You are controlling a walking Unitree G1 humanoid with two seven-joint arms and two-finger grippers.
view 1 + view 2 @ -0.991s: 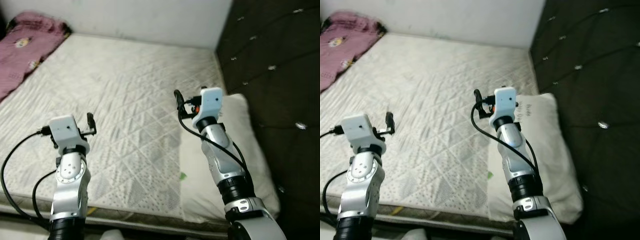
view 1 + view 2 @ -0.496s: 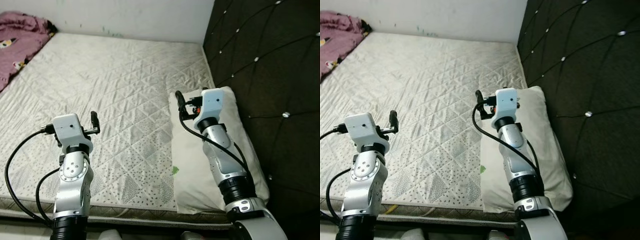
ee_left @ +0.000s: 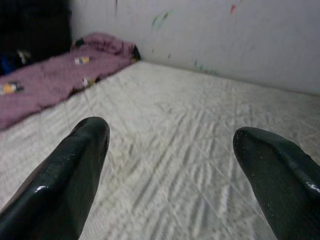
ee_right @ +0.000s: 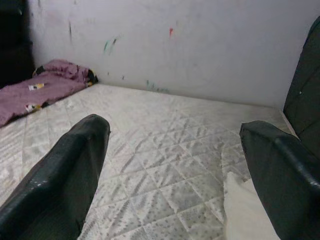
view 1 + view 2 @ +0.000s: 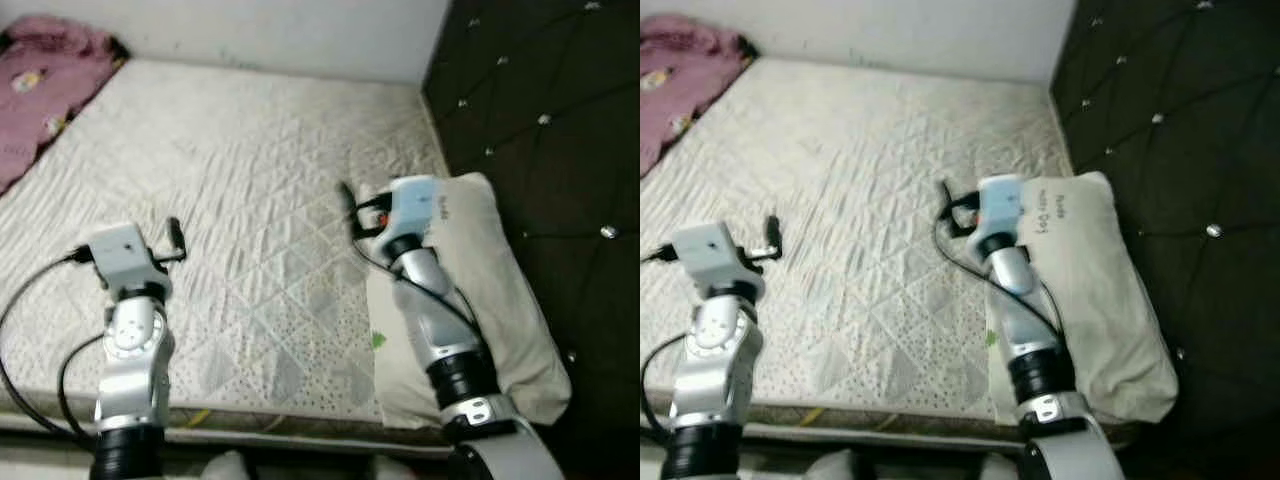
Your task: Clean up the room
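The right end effector (image 4: 170, 165) is released, its two black fingers (image 4: 60, 175) spread wide with nothing between them; it hovers above the bed at about 3 o'clock of the mattress, just over the inner edge of the cream pillow (image 5: 500, 290). The left end effector (image 3: 170, 170) is likewise released, fingers (image 3: 65, 175) well apart and empty, held over the mattress (image 5: 230, 170) toward 7 o'clock of the bed. Both silver arms reach up from the near edge of the bed, each trailing a black cable. The pillow lies lengthwise along the right side of the mattress, at 3 to 4 o'clock, resting against the dark tufted headboard (image 5: 540, 110); some dark lettering shows near its far end, too small to read, and a small green speck (image 5: 378, 341) sits at its near inner edge. The mattress itself is bare, off-white and quilted in a diamond pattern. At 10 to 11 o'clock, in the far left corner, a crumpled pink blanket (image 5: 45, 80) with small printed figures lies on the mattress, well apart from both arms. A white wall (image 4: 190, 45) with a few faint coloured marks runs behind the bed at 12 o'clock
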